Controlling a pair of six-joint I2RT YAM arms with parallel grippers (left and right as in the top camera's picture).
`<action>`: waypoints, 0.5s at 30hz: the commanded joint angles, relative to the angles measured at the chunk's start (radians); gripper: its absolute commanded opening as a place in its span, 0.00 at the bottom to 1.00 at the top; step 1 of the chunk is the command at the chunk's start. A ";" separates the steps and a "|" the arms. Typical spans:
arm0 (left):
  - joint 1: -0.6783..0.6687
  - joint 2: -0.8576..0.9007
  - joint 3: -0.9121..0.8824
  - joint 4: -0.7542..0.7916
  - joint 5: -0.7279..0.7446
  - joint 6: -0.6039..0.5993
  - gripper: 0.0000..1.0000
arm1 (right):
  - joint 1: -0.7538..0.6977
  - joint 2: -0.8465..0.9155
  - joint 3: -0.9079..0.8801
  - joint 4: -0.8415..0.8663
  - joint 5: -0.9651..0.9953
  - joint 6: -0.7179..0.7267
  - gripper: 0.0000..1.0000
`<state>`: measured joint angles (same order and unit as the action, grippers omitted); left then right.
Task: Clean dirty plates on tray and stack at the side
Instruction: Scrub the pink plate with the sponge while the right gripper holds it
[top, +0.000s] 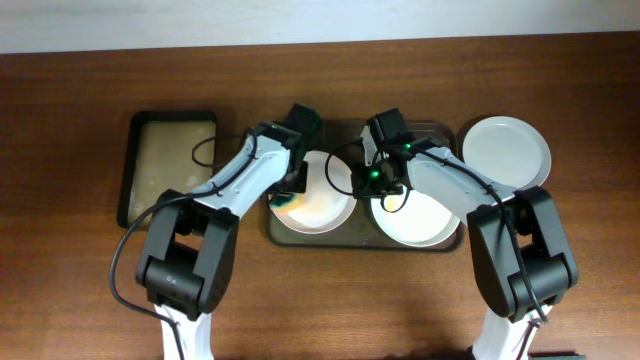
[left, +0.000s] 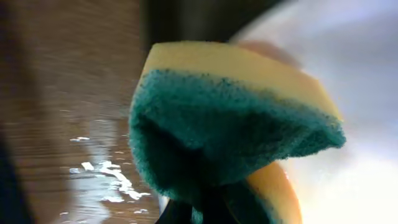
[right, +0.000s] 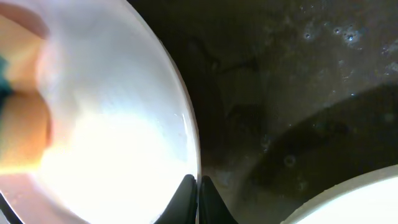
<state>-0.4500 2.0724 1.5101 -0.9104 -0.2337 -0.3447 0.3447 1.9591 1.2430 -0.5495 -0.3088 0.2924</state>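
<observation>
The dark tray (top: 362, 238) holds two white plates. My left gripper (top: 285, 196) is shut on a green and yellow sponge (left: 236, 124) at the left edge of the left plate (top: 322, 205), which has a faint yellow smear. My right gripper (top: 362, 185) is shut on that plate's right rim; in the right wrist view its fingers (right: 199, 190) pinch the rim (right: 186, 118). The second plate (top: 420, 218) lies on the tray's right half and shows in the right wrist view (right: 354, 199). A third plate (top: 506, 150) lies on the table, right of the tray.
A smaller black tray with a tan inside (top: 168, 165) lies on the wooden table left of the dark tray. In the left wrist view the wood (left: 74, 124) beside the sponge shows wet glints. Both arms reach in over the tray's back half.
</observation>
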 joint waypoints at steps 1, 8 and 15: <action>0.025 -0.063 0.045 -0.003 -0.163 -0.050 0.00 | -0.012 0.013 -0.010 -0.013 0.059 0.003 0.04; 0.025 -0.110 0.045 0.028 0.192 -0.077 0.00 | -0.012 0.013 -0.010 -0.013 0.059 0.003 0.04; 0.014 -0.108 0.026 0.061 0.351 -0.077 0.00 | -0.012 0.013 -0.010 -0.008 0.059 0.004 0.04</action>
<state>-0.4259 1.9903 1.5360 -0.8524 0.0296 -0.4099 0.3416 1.9591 1.2430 -0.5499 -0.3000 0.2916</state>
